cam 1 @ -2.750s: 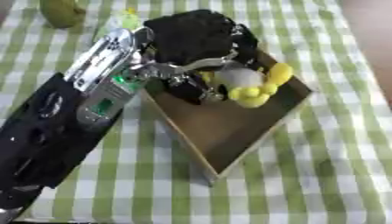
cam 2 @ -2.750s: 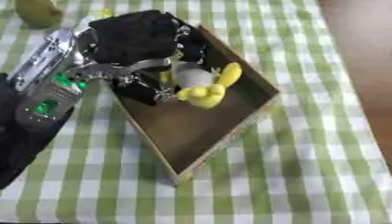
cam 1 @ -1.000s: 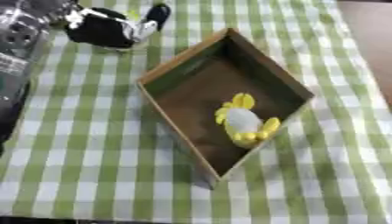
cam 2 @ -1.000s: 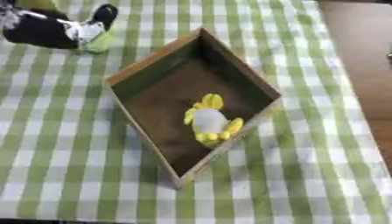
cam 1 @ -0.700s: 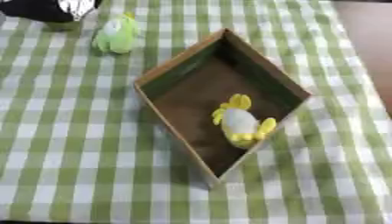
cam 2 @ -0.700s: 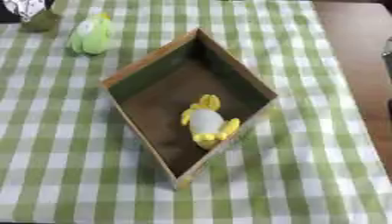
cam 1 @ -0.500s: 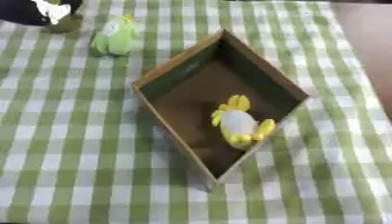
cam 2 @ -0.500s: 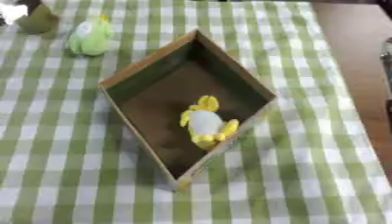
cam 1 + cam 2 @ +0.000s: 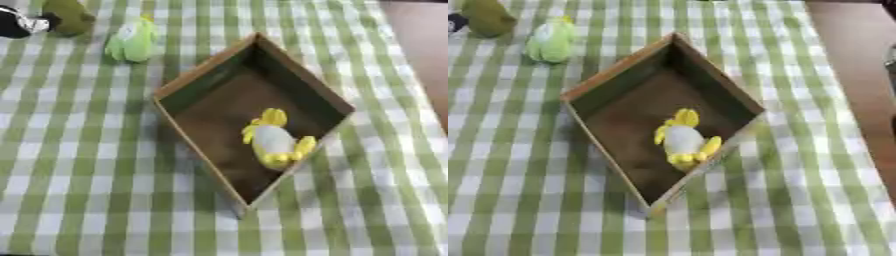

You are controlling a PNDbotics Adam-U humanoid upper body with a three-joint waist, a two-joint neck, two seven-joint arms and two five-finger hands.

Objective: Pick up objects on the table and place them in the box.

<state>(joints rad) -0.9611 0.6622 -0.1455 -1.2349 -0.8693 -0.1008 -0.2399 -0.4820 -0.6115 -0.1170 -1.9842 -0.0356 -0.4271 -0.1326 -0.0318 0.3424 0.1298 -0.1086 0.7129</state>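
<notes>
Surface (image 9: 79, 200): green-and-white checked cloth, filling nearly the whole view; a bare brown strip runs down the right edge.

Box (image 9: 203, 77): open, brown, set corner-on like a diamond near the middle of the surface. Inner walls dark, floor mostly bare.

Yellow-and-white toy (image 9: 275, 141): lies inside the box, against the right-hand wall, toward the near corner. This one counts as placed.

Light green toy (image 9: 133, 41): on the cloth, beyond the box's left corner, near it but apart. Soft-looking, rounded, with a small yellow tip on top.

Olive-green object (image 9: 485, 18): far left corner, just beside the light green toy. Shape unclear.

Left robot hand (image 9: 19, 23): only a black-and-silver sliver at the upper left edge, right by the olive object. Cannot tell how far its fingers are spread, nor whether it holds anything. Right robot hand: only a sliver at the right edge of the right eye view.

Judgement: one item in, two left; the left hand is drawing back to the left after placing the yellow-and-white toy. To do the next pick well: come down over the toy's middle, close around its widest part, lift clear of the box's rim before crossing, and release over the bare left floor so the placed toy is not disturbed.
</notes>
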